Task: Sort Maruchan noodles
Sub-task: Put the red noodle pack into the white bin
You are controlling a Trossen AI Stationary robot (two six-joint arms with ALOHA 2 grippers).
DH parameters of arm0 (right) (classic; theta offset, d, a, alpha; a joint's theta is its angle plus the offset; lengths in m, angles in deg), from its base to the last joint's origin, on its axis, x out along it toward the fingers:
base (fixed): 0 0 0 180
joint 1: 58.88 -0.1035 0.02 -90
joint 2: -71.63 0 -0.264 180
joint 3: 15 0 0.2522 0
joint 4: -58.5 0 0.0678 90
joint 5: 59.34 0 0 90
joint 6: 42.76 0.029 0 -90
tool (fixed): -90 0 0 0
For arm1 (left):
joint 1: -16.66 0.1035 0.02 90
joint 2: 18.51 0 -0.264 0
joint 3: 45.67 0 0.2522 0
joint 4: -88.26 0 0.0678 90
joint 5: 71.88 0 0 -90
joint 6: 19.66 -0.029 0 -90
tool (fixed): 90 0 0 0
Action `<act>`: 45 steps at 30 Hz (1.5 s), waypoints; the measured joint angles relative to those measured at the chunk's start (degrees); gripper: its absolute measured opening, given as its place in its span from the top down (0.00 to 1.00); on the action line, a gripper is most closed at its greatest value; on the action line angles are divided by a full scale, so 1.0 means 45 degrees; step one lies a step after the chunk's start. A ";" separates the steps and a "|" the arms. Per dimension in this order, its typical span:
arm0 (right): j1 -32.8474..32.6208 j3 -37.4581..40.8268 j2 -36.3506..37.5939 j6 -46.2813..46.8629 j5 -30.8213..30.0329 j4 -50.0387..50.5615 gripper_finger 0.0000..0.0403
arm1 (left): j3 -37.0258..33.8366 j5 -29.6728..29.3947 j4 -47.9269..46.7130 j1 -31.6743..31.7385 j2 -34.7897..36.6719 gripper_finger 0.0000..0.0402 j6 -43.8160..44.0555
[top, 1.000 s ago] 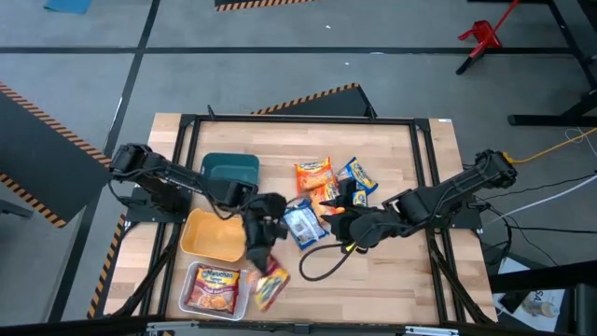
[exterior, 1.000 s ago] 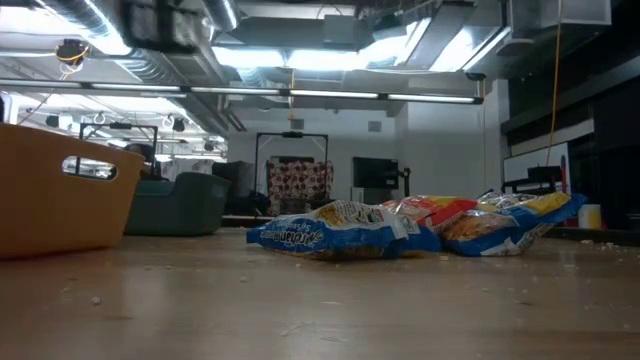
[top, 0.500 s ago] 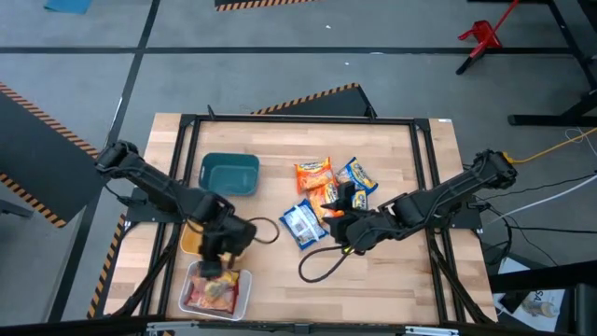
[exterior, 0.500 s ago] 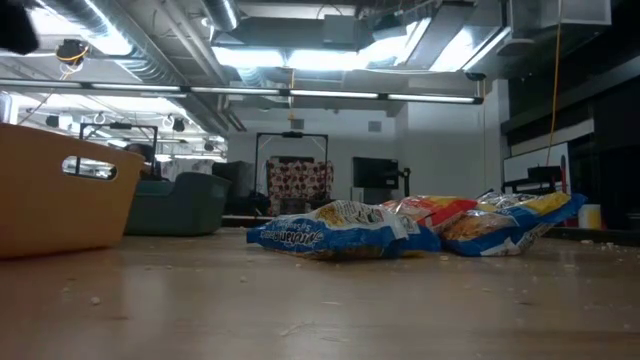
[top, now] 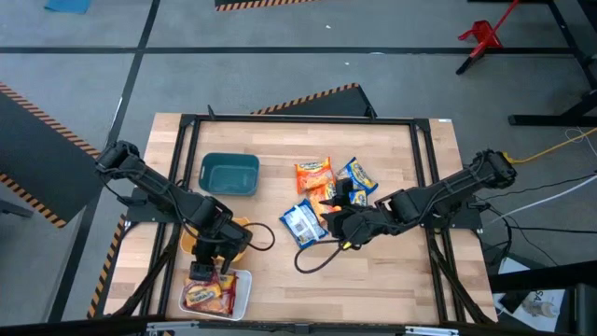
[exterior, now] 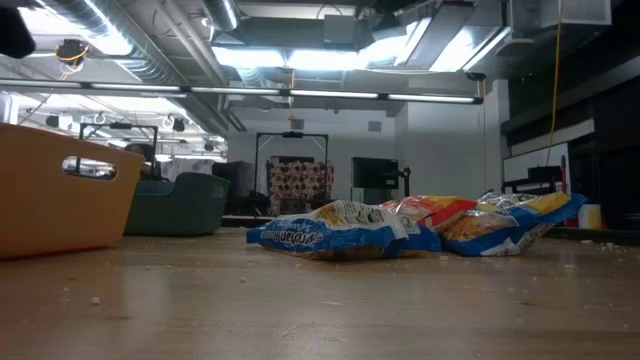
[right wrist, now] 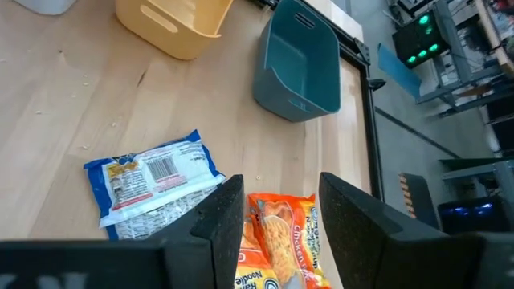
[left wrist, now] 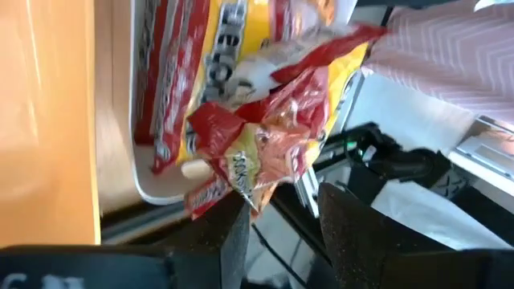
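My left fingers (left wrist: 277,221) pinch a red packet (left wrist: 269,144) over the white tray (top: 238,297), where another packet (top: 207,295) lies. My right fingers (right wrist: 273,213) hang parted, holding nothing, above an orange packet (right wrist: 281,237) beside a blue one (right wrist: 152,189) on the surface (top: 392,280).

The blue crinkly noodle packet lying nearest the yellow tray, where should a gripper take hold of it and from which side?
Probably from straight above, fingers across its short width. The blue crinkly plastic noodle packet lies flat, barcode side up, on the wooden table, touching the orange packet beside it, with bare wood along one long edge.
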 joint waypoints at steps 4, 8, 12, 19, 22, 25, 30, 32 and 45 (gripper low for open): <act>0.0239 0.0000 0.0000 0.0090 0.0465 0.0017 0.62 | 0.0000 -0.0154 0.0797 0.0000 0.0000 0.65 0.0009; 0.0381 0.0000 0.0000 0.0104 0.0801 0.0038 0.62 | 0.0000 -0.0207 0.1737 0.0000 0.0000 0.65 0.0343; 0.0469 0.0000 -0.0005 0.0108 0.0887 0.0036 0.62 | 0.0000 -0.0582 0.3245 0.0000 0.0000 0.65 0.0541; 0.0467 0.0000 -0.0115 0.0107 0.2058 -0.0294 0.62 | 0.0000 -0.1105 0.5135 0.0223 0.0009 0.65 0.2785; 0.0466 0.0000 -0.0294 0.0097 0.2720 -0.0965 0.62 | 0.0000 -0.0967 0.5097 0.0016 0.0223 0.65 0.3714; 0.0466 0.0000 -0.0583 0.0069 0.3144 -0.1517 0.62 | 0.0000 -0.1044 0.5002 -0.0337 0.0544 0.65 0.4867; 0.0466 0.0000 -0.1062 -0.0017 0.3325 -0.1773 0.62 | 0.0000 -0.2557 0.3045 -0.1398 0.1497 0.65 0.6925; 0.0466 0.0000 -0.1257 -0.0200 0.3315 -0.1960 0.62 | 0.0000 -0.3527 0.2062 -0.1936 0.1977 0.65 0.7779; 0.0510 0.0000 -0.1690 -0.0278 0.3308 -0.2129 0.62 | 0.0015 -0.6197 0.1529 -0.4947 0.0802 0.66 1.1812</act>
